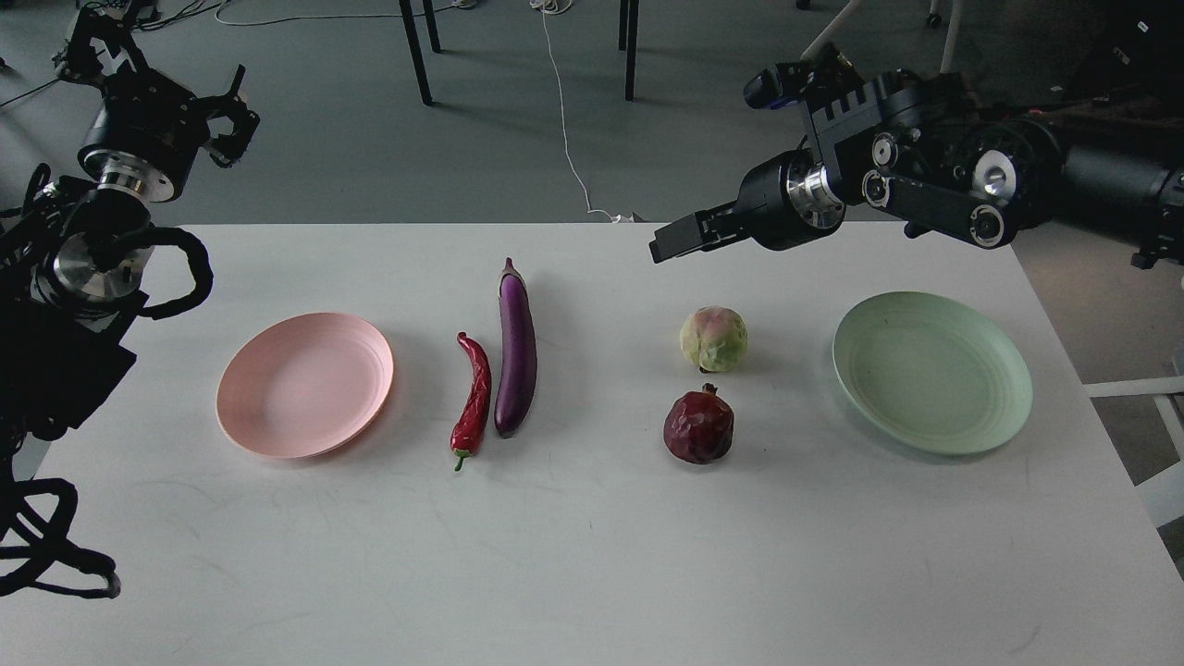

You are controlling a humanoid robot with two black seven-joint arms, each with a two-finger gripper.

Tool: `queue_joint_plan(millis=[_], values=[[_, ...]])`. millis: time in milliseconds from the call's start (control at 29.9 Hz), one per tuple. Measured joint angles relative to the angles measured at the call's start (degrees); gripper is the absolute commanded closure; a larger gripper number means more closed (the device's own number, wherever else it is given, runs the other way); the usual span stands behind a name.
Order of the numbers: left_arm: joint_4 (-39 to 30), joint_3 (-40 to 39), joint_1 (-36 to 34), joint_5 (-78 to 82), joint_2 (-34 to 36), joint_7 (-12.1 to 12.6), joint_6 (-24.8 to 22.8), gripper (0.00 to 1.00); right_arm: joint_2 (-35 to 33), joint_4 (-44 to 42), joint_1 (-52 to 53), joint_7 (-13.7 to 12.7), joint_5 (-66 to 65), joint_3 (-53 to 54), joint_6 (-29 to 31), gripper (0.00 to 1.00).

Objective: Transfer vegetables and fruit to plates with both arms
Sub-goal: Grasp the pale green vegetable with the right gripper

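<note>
From my seat I see the white table (592, 555) with everything still laid out in a row: the pink plate (305, 384) on the left, then the red chili pepper (474, 403) lying just beside the purple eggplant (516, 356), apart from both plates. Further right sit the green-yellow fruit (714, 339) and, nearer me, the dark red pomegranate (698, 426), close together but not touching, with the mint green plate (932, 372) beyond them. Both plates are bare. My left gripper (227, 120) is raised off the table's far left corner, dark against the floor; its claw looks spread, holding nothing. My right gripper (684, 236) points leftward above the far edge, seen nearly edge-on, so I cannot tell whether its fingers are parted. Both arms are cut off by the frame edges.
</note>
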Motion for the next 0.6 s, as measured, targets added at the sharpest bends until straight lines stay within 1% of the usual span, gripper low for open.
queue_joint_plan(millis=[67,134,301,601], values=[[0.0,-0.03,0.2,-0.03,0.02,0.0,0.0,0.01,2.33,-1.67,-1.16,1.4,-3.18,-2.21,0.01,0.04],[0.01,-0.01,0.33,-0.03,0.01,-0.02,0.0,0.01,3.69,-2.67,-2.25,2.01,-5.31,-3.28,0.0,0.04],[0.01,0.23,0.71,0.01,-0.22,-0.05,0.0,0.01,5.37,-5.65,-6.08,2.21,-6.91,-3.94,0.0,0.07],[0.09,0.32,1.29,0.03,-0.57,0.08,0.0,0.01,6.12,-9.97,-12.0,2.53,-9.45,-4.09,0.0,0.07]])
